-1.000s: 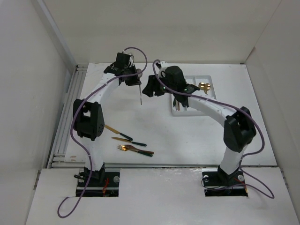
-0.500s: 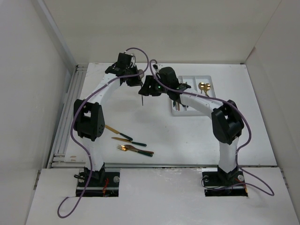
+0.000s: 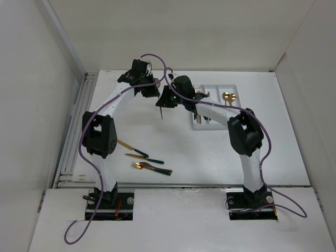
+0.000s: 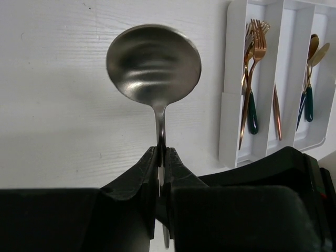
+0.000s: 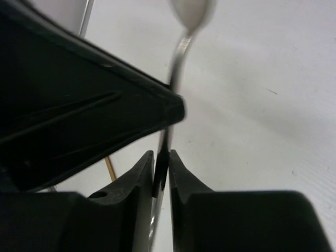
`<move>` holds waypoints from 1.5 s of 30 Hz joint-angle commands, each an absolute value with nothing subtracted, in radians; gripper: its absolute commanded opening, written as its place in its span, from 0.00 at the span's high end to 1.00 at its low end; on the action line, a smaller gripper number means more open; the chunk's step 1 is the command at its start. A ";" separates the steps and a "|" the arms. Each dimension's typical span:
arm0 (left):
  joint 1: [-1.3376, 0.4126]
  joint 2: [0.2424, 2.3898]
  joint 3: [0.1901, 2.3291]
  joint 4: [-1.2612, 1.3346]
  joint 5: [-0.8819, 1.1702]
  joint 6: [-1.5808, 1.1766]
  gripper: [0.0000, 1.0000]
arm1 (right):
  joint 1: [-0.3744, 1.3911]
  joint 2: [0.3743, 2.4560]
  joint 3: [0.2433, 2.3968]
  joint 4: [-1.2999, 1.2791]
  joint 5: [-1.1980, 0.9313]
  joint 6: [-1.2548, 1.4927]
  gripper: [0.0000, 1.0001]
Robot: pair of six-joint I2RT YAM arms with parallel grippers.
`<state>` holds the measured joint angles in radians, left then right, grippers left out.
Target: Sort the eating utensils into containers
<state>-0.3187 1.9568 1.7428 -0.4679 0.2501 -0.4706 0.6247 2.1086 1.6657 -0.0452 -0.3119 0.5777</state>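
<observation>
**Silver spoon, held above the table by both grippers**
Hidden: the lower handle, behind the left gripper's black body. In the right wrist view the bowl is blurred and cut off by the top edge. The bowl is round, shiny silver and all metal. The left gripper is clamped on the neck just below the bowl, and the right gripper pinches the thin handle on the far side from the bowl. The white tray lies to the right of the left gripper.

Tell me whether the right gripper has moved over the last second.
Yes. The right gripper has swung left, away from the tray, onto the spoon.
</observation>
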 commanded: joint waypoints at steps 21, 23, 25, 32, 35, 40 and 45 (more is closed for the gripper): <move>-0.238 1.870 1.881 -0.423 0.247 -0.354 0.00 | 0.172 1.683 1.410 -0.250 -0.262 0.240 1.00; -0.227 1.861 1.856 -0.445 0.207 -0.345 0.00 | 0.112 1.693 1.410 -0.340 -0.326 0.137 1.00; -0.218 1.861 1.821 -0.454 0.155 -0.319 0.00 | 0.032 1.735 1.452 -0.423 -0.371 0.089 1.00; -0.209 1.842 1.776 -0.454 0.071 -0.287 0.00 | -0.047 1.835 1.466 -0.465 -0.331 0.023 1.00; -0.209 1.822 1.753 -0.454 0.046 -0.278 0.00 | -0.048 1.881 1.476 -0.465 -0.310 0.023 0.89; -0.209 1.813 1.700 -0.474 0.025 -0.242 0.00 | -0.048 1.901 1.453 -0.419 -0.262 0.057 0.59; -0.189 1.792 1.686 -0.483 0.024 -0.233 0.00 | -0.048 1.882 1.453 -0.410 -0.201 0.066 0.53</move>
<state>-0.2031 1.8820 1.6917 -0.4820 0.0391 -0.2588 -0.0513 1.9194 1.4429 -0.4606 -0.2497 0.0601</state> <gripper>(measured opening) 0.997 0.464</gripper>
